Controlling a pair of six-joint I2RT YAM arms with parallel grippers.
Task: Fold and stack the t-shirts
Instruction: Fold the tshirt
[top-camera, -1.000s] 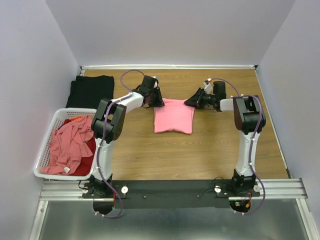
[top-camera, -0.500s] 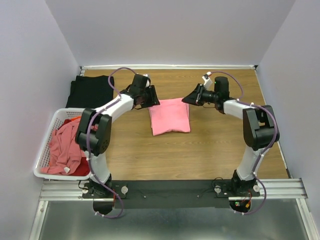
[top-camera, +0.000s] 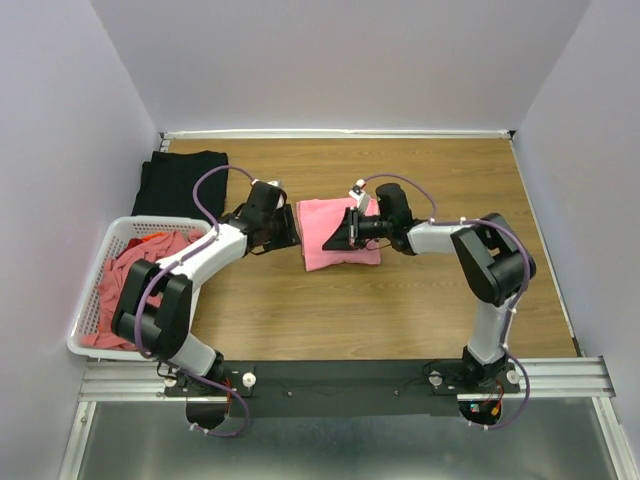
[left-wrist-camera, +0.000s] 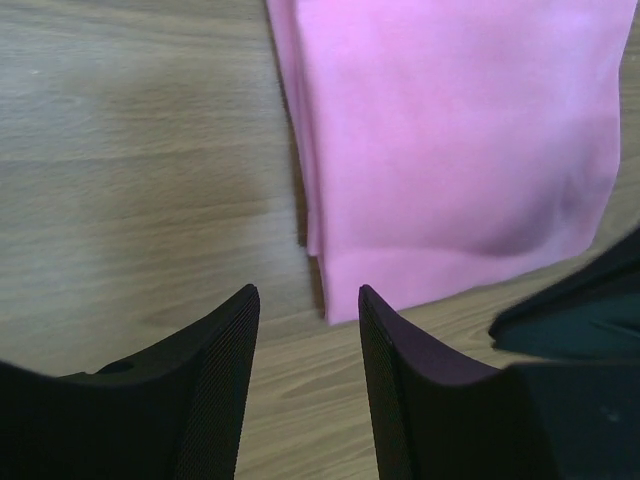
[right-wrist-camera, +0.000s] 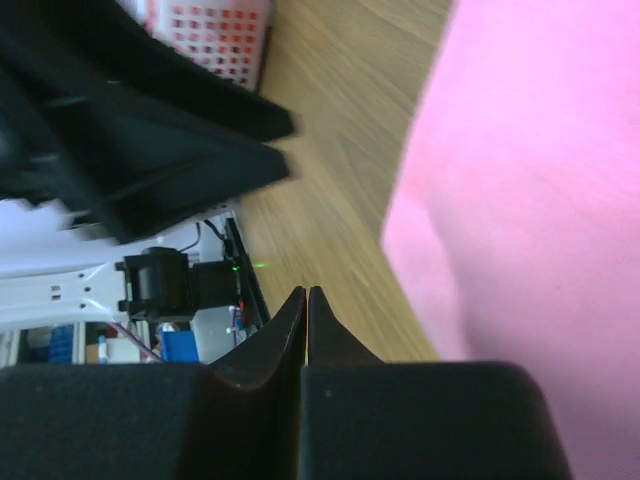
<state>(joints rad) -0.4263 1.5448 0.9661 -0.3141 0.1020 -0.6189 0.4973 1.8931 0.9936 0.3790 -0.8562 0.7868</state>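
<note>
A folded salmon-pink t-shirt (top-camera: 320, 218) lies flat on the wooden table, mid-left. My left gripper (top-camera: 293, 230) is open and empty, low at the shirt's left edge; in the left wrist view its fingers (left-wrist-camera: 305, 300) straddle bare wood just short of the shirt's corner (left-wrist-camera: 460, 150). My right gripper (top-camera: 335, 240) reaches across above the shirt, pointing left. It is shut with nothing between the jaws (right-wrist-camera: 305, 292), and the pink cloth (right-wrist-camera: 540, 180) lies beside it. A folded black t-shirt (top-camera: 180, 182) lies at the far left.
A white slatted basket (top-camera: 88, 292) at the left edge holds several crumpled pink and red shirts (top-camera: 135, 290). Walls close in the table at the back and both sides. The two grippers are close together over the pink shirt's left part.
Both grippers moved from the shirt's far edge toward me and to the left. The right one swung across over the shirt. The pink shirt shifted slightly left.
</note>
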